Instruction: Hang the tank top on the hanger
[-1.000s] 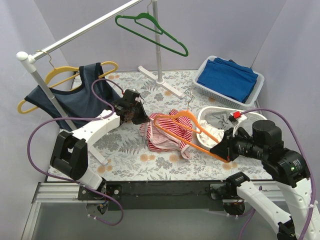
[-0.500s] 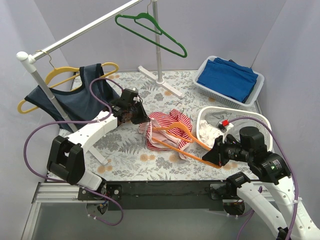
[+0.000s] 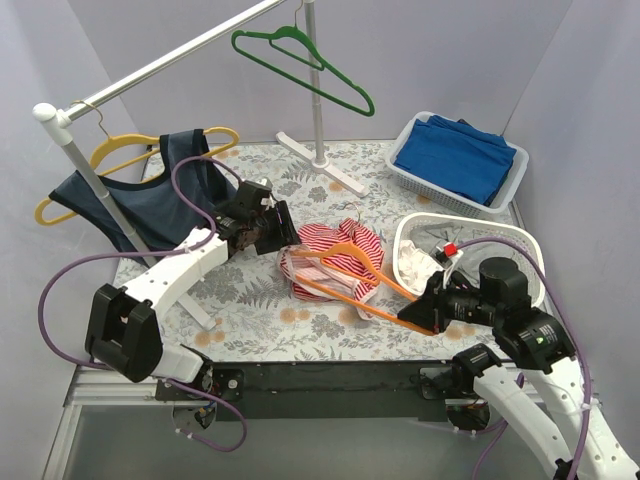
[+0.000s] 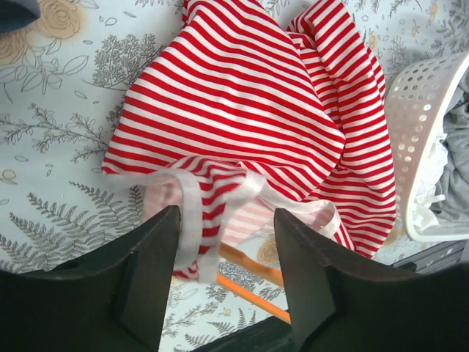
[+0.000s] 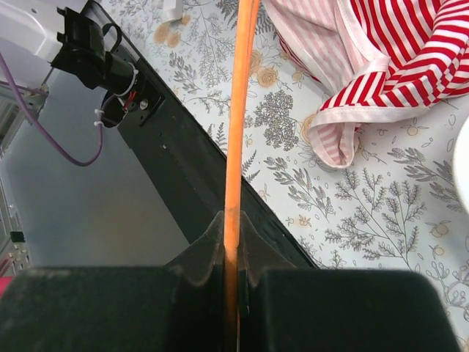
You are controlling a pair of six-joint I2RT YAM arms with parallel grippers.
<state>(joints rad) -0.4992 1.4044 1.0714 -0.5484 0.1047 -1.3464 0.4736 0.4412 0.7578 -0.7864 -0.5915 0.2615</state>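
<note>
The red-and-white striped tank top (image 3: 335, 250) lies crumpled at mid-table, also in the left wrist view (image 4: 242, 95) and the right wrist view (image 5: 396, 59). The orange hanger (image 3: 380, 277) lies slanted over and partly inside it, its metal hook at the far side. My right gripper (image 3: 420, 312) is shut on the hanger's near end (image 5: 238, 110), the bar pinched between its jaws (image 5: 232, 220). My left gripper (image 3: 275, 232) hovers at the top's left edge, open (image 4: 226, 216). A white-edged strap droops between its fingers beside the left one. Below it the orange bar (image 4: 249, 268) shows.
A white perforated basket (image 3: 520, 240) stands right of the tank top. A grey basket (image 3: 425, 125) behind it holds folded blue cloth. The rail carries a green hanger (image 3: 305, 60) and a yellow hanger with a navy top (image 3: 150, 190). The rack foot (image 3: 320, 165) stands behind.
My left gripper has opened and let go of the tank top's strap. The right gripper has come down and leftward, laying the hanger lower into the top.
</note>
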